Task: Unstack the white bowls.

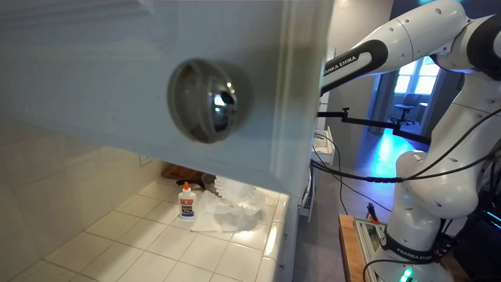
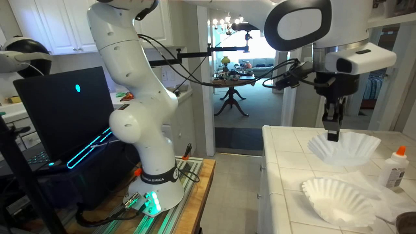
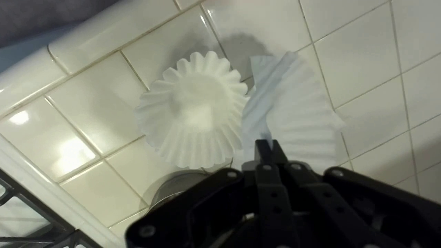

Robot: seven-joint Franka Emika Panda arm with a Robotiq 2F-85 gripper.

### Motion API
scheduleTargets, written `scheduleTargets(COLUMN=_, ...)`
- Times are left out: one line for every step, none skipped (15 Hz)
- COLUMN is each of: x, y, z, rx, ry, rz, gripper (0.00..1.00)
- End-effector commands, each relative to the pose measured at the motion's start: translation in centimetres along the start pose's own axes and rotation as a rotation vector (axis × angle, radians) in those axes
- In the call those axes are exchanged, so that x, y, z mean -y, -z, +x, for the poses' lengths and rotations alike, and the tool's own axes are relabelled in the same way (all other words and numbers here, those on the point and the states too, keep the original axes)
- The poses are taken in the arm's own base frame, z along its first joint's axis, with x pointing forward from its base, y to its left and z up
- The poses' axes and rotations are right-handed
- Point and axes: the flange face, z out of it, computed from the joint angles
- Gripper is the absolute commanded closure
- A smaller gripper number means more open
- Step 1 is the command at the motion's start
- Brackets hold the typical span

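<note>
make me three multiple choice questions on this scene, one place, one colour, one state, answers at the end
1. Where is the glue bottle relative to the tiled counter?
A) beneath it
B) standing on it
C) hanging off its edge

2. What colour is the bottle's cap?
A) orange
B) green
C) black

3. How is the gripper set to the white bowl nearest it?
A) open, above it
B) open, beside it
C) shut on it

1 B: both exterior views show it upright on the tiles.
2 A: the cap shows orange in both exterior views.
3 C: in the wrist view the jaws are together, with the bowl's edge between them.
</note>
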Motion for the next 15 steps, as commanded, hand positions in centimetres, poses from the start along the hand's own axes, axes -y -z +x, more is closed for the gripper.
scheduleTargets(x=1.5, y=1.2, z=-1.4, rx=0.037, ry=0.056, rz=0.026, gripper=1.0)
scheduleTargets(x=1.9, y=1.2, z=-1.7, rx=0.045, ry=0.072, rz=0.03, gripper=1.0)
scheduleTargets(x=2.3, y=1.2, z=-2.0, rx=0.057, ry=0.087, rz=0.031, gripper=1.0)
scheduleTargets(x=2.8, y=1.1, z=-2.3, rx=0.073, ry=0.106, rz=0.032, gripper=1.0)
scheduleTargets(x=3.2, y=0.8, z=-2.6, rx=0.096, ry=0.134, rz=0.037, gripper=1.0)
scheduleTargets(x=3.6, y=0.5, z=-3.0, rx=0.12, ry=0.163, rz=0.04, gripper=1.0)
scheduleTargets(x=4.0, y=0.2, z=-3.4, rx=0.142, ry=0.194, rz=0.042, gripper=1.0)
scheduleTargets(x=4.4, y=0.0, z=-3.8, rx=0.163, ry=0.222, rz=0.044, gripper=1.0)
scheduleTargets(x=4.8, y=-0.4, z=-4.2, rx=0.184, ry=0.26, rz=0.05, gripper=1.0)
scheduleTargets(x=5.1, y=-0.6, z=-4.4, rx=0.208, ry=0.3, rz=0.055, gripper=1.0)
scheduleTargets(x=4.2, y=-0.5, z=-4.3, rx=0.159, ry=0.24, rz=0.03, gripper=0.99)
scheduleTargets(x=4.4, y=-0.6, z=-4.6, rx=0.174, ry=0.265, rz=0.032, gripper=0.99)
scheduleTargets(x=4.6, y=-0.8, z=-4.7, rx=0.181, ry=0.277, rz=0.032, gripper=0.99)
scheduleTargets(x=4.7, y=-0.8, z=-4.7, rx=0.183, ry=0.285, rz=0.032, gripper=0.99)
scheduleTargets(x=4.7, y=-0.8, z=-4.7, rx=0.183, ry=0.288, rz=0.033, gripper=0.99)
